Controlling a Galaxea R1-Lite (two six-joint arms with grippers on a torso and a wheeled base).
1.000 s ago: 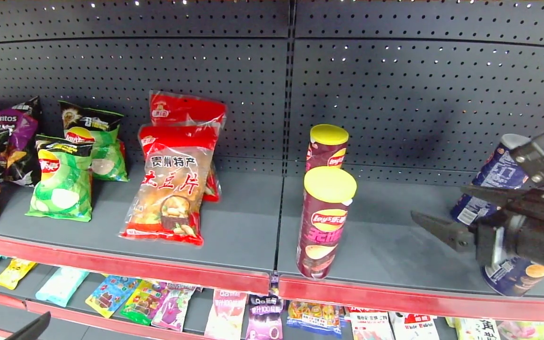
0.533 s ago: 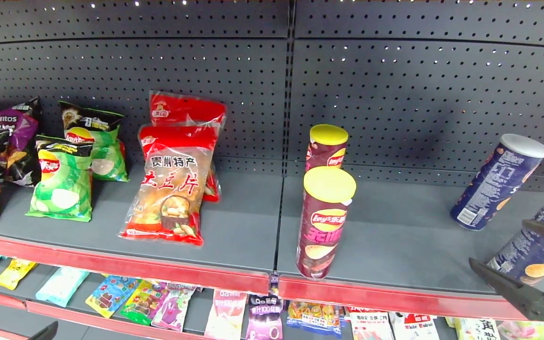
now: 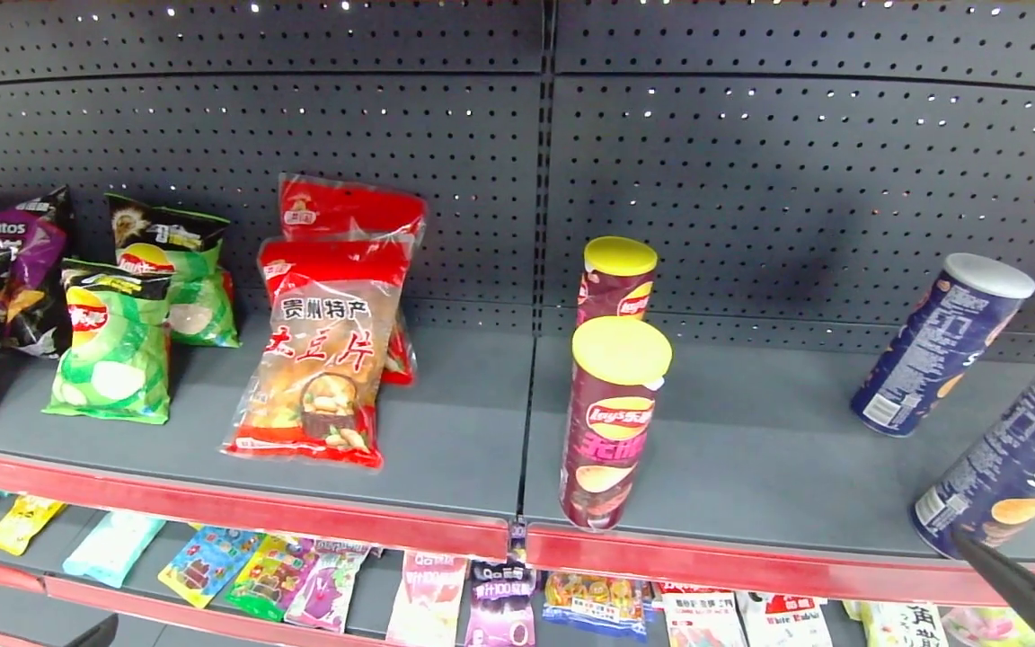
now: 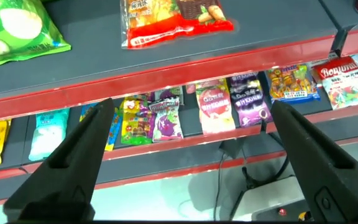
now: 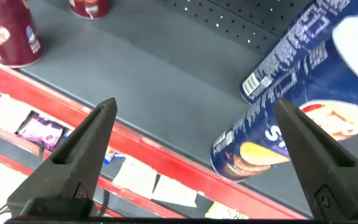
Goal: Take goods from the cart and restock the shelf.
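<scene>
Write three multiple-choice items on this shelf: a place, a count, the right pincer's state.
1. The front maroon can stands: A) at the front edge of the shelf; B) at its back; C) on its side.
2. Blue cans on that shelf: A) one; B) two; C) four.
3. The right pincer is: A) shut on a can; B) open, empty; C) shut, empty.
Answers: 1 A, its base sits by the red lip. 2 B, both stand at the right end. 3 B, spread wide, gripping nothing.
</scene>
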